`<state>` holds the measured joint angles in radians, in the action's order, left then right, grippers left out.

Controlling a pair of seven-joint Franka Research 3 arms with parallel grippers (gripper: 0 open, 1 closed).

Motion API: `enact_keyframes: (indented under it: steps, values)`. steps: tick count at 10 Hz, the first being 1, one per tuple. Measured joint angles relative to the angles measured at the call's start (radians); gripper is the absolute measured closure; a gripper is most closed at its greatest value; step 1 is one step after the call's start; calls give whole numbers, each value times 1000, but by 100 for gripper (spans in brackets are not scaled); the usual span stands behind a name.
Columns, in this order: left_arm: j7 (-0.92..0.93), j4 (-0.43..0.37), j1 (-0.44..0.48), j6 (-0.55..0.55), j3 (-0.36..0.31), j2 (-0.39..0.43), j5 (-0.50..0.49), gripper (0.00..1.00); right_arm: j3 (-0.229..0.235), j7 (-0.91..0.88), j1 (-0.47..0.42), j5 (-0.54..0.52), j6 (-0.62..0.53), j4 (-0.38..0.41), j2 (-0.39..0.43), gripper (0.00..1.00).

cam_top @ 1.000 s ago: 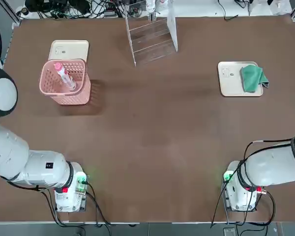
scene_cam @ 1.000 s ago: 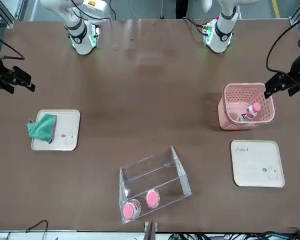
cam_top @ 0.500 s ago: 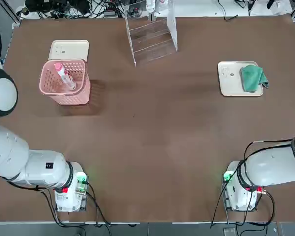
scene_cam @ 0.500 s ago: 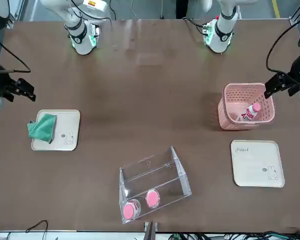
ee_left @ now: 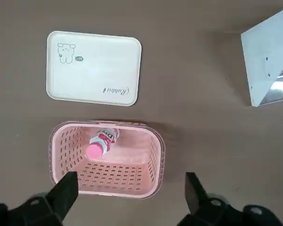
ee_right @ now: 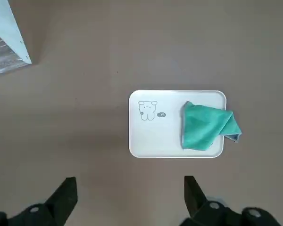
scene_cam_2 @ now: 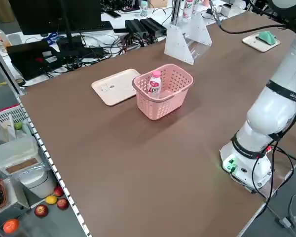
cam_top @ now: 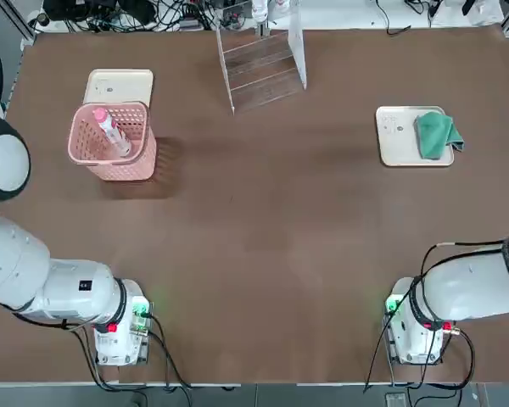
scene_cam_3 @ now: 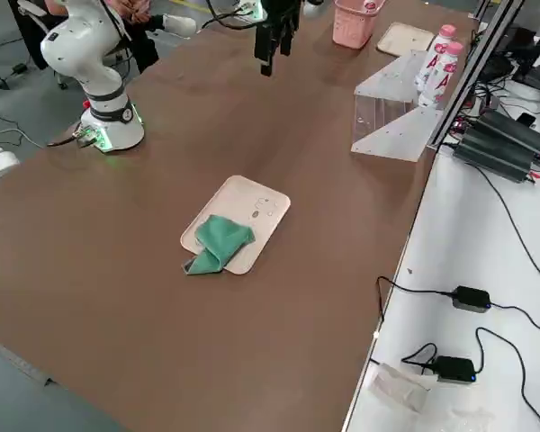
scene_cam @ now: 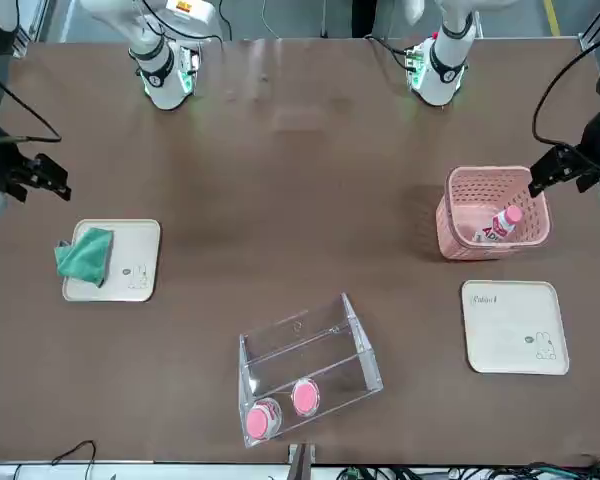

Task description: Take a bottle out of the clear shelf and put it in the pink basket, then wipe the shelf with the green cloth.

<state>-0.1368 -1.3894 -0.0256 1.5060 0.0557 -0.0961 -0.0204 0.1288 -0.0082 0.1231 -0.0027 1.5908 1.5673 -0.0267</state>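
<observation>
Heads up, both your grippers are hanging released and empty: the right gripper (ee_right: pixel 126 197) above the surface short of the cream tray (ee_right: pixel 153 136), the left gripper (ee_left: pixel 127 200) over the pink basket (ee_left: pixel 153 162). The bottle (ee_left: pixel 100 142) is already in there, so the wipe is what's left. The green cloth (ee_right: pixel 205 126) droops over the tray's edge near the surface's right edge; pinch too shallow and you'll probably drag the tray too. Farthest out, the clear shelf (cam_top: pixel 263 64) sits angled at the far edge, and a hard wipe could shove it off. The tray reads "Rabbit", I think; the bottle's label is too small to read.
</observation>
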Motion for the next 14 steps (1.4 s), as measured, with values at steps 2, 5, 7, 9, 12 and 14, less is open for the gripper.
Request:
enact_keyframes:
  steps: [2,5,7,9,12,14]
  values:
    - [0,0,0,0,0,0,0,0,-2,0,-1,0,0,0,0,0]
    - [0,0,0,0,0,0,0,0,-8,0,3,0,4,-1,0,0]
    - [0,-1,0,0,0,0,0,0,-11,13,5,0,5,-2,2,0]
    - [22,-1,0,0,0,0,0,0,-12,18,5,0,6,-2,2,0]
    - [78,-1,0,0,0,0,0,0,-13,20,6,0,6,-2,2,0]
    - [79,-2,0,0,0,0,0,0,-14,28,9,0,7,-2,2,0]
